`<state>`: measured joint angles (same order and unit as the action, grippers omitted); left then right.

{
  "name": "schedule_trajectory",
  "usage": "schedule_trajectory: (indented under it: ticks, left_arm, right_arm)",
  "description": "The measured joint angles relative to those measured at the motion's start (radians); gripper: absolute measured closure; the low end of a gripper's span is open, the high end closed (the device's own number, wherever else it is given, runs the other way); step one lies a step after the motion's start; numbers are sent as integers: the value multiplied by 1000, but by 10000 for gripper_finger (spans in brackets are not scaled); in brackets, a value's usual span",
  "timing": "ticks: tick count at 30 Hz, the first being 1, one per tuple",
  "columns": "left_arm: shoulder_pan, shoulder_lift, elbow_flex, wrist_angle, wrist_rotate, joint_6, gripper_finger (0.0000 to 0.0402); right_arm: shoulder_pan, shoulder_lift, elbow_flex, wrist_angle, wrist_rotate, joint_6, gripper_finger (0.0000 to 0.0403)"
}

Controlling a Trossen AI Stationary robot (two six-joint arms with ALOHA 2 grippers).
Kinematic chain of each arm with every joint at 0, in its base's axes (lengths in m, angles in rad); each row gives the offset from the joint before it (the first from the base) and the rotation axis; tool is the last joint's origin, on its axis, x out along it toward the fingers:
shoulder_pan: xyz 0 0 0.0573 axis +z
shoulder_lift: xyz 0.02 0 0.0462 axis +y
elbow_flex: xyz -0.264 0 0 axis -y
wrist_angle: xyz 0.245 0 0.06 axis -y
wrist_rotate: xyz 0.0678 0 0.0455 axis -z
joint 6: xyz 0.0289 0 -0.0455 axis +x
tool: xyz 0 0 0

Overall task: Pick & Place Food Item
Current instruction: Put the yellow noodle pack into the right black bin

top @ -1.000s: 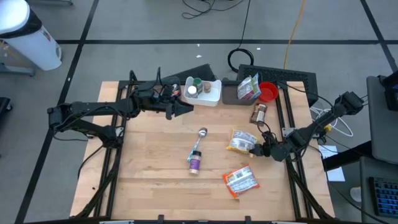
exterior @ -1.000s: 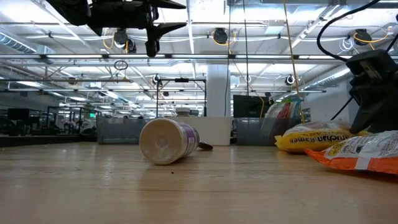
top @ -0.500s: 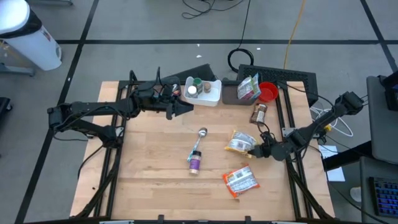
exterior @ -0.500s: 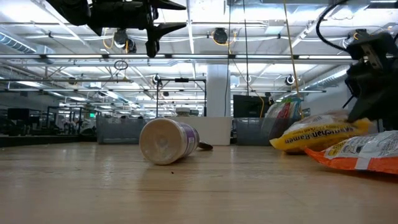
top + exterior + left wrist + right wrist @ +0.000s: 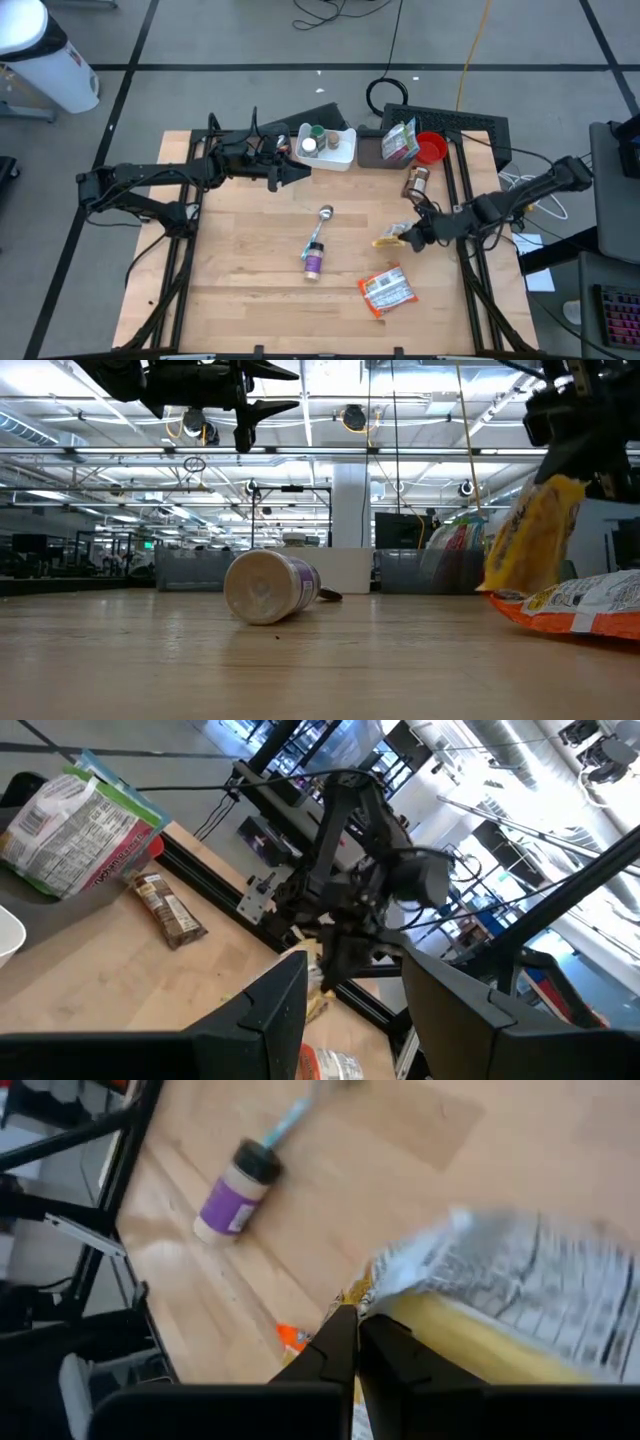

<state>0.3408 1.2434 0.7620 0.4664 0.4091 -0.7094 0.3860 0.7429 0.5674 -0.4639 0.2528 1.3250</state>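
R gripper (image 5: 408, 238) was pinched tight on edge of yellow ramen packet (image 5: 390, 240), packet hanging clear of table (image 5: 240, 290) at R side, above and just behind orange snack bag (image 5: 386, 290). In low view the packet (image 5: 527, 538) hung near-vertical, off the wood. L gripper (image 5: 297, 173) hovered high near white bin (image 5: 340, 152) at table's rear, fingers partly spread, holding nothing. Purple-labelled jar (image 5: 314, 263) lay on its side mid-table w/ a spoon (image 5: 322, 225) just behind it. Snack bar (image 5: 417, 181) near rear R.
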Motion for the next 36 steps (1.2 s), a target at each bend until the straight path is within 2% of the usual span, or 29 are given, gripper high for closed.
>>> schedule_trajectory:
  ticks: [9,13,18,22,26,29,32,36]
  left_arm:
    - [-3,0,0,-34,8,-2,231]
    - [-25,0,0,-38,7,42,231]
    - [-43,0,5,-50,-2,61,231]
    - [-55,29,53,-111,8,107,231]
    - [-96,89,164,-210,7,233,231]
    - [-130,148,287,-369,-14,362,231]
    - [-169,203,423,-575,-108,506,231]
    - [-223,266,591,-780,-306,683,231]
  right_arm:
    - [-144,11,153,-24,-46,-193,403]
    - [-195,31,199,11,-78,-279,403]
    - [-267,103,257,78,-192,-355,403]
    - [-315,193,301,186,-207,-386,403]
    - [-375,273,328,316,-205,-367,403]
    - [-421,324,347,364,-198,-345,403]
    - [-464,360,365,398,-188,-341,403]
    - [-507,395,373,456,-149,-315,403]
